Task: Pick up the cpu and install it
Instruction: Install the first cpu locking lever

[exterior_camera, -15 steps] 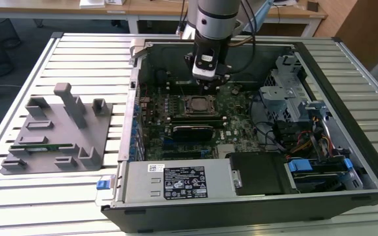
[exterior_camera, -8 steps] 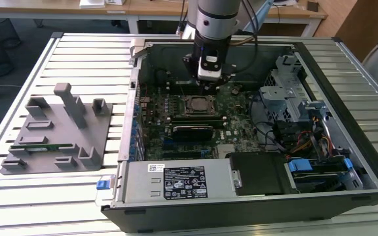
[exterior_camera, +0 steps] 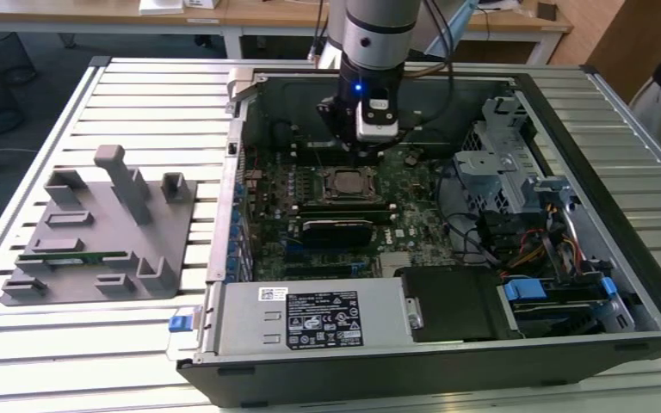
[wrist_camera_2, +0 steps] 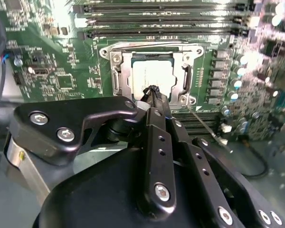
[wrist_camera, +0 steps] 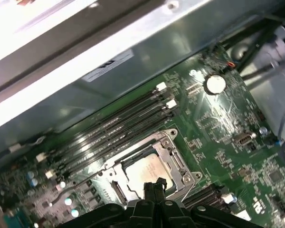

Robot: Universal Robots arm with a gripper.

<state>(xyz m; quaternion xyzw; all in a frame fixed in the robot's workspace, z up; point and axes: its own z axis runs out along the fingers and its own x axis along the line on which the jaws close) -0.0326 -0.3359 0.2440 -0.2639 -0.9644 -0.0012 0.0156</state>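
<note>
Motherboard [wrist_camera_2: 52, 71] backdrop, cpu [wrist_camera_2: 152, 76] seated in socket, closed empty gripper [wrist_camera_2: 154, 91] just above.

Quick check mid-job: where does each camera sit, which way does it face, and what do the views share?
Exterior view: off the arm, looking down into the open computer case; the arm and gripper hang over the motherboard.
Second wrist view: on the arm, looking along the shut gripper at the cpu in its socket.
First wrist view: on the arm, facing the socket; gripper tip visible.
Shared: cpu, socket and gripper.
</note>
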